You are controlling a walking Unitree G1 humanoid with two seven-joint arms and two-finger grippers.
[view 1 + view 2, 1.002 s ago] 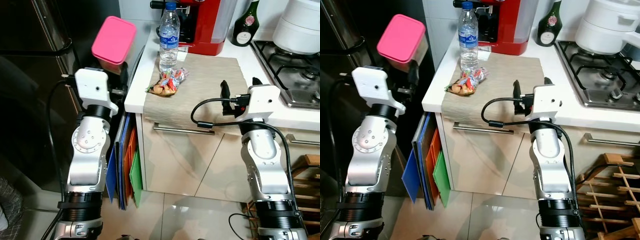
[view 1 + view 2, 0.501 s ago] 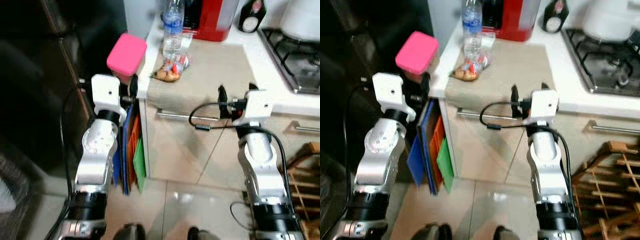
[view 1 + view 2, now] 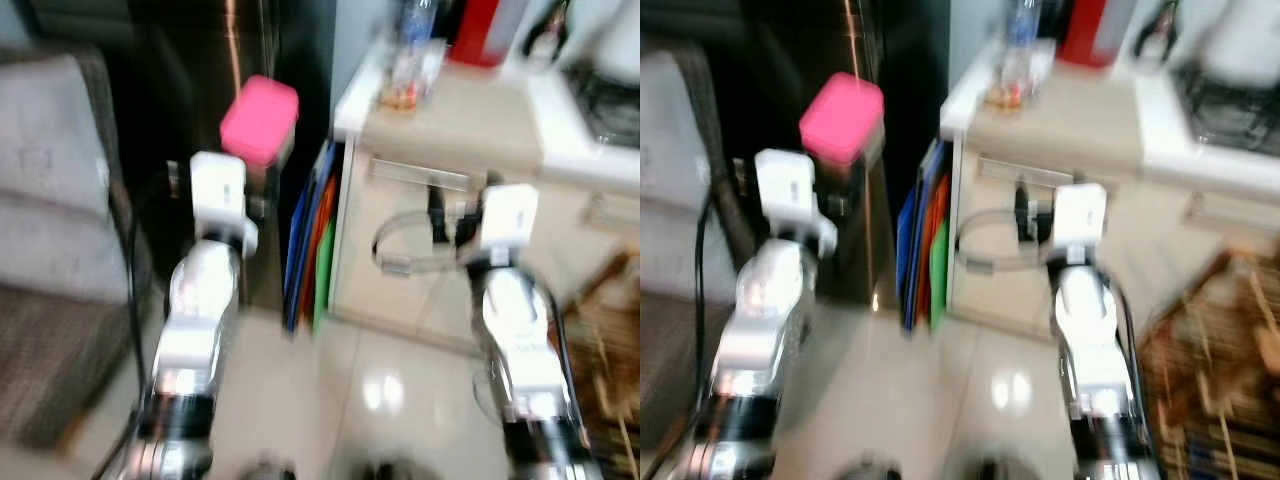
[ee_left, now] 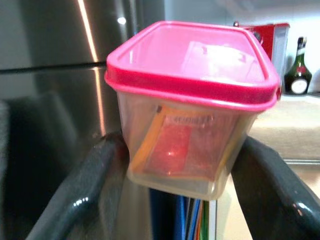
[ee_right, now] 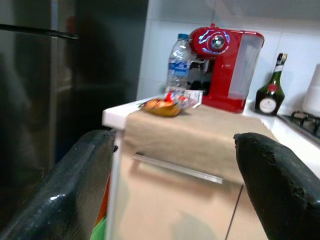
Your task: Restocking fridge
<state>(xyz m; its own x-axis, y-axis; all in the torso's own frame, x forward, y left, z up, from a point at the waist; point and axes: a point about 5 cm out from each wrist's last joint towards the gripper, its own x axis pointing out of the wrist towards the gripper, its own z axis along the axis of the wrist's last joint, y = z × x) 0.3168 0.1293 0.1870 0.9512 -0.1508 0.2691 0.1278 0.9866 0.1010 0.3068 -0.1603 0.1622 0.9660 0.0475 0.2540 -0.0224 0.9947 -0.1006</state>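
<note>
Left gripper (image 4: 172, 165) clamped on a pink-lidded container (image 4: 192, 95), clear-walled with a red-and-orange packet inside, held raised in front of the dark steel fridge (image 3: 200, 90). Right gripper (image 5: 172, 185) with fingers spread apart and nothing between them, level with the surface's front edge. On the surface (image 5: 200, 132): water bottle (image 5: 178, 62), snack bag (image 5: 165, 104), red coffee machine (image 5: 225, 67), green bottle (image 5: 272, 85) (head views blurred).

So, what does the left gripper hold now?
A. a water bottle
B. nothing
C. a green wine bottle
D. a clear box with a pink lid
D: the left gripper has its two black fingers pressed on both sides of the clear box with a pink lid.
</note>
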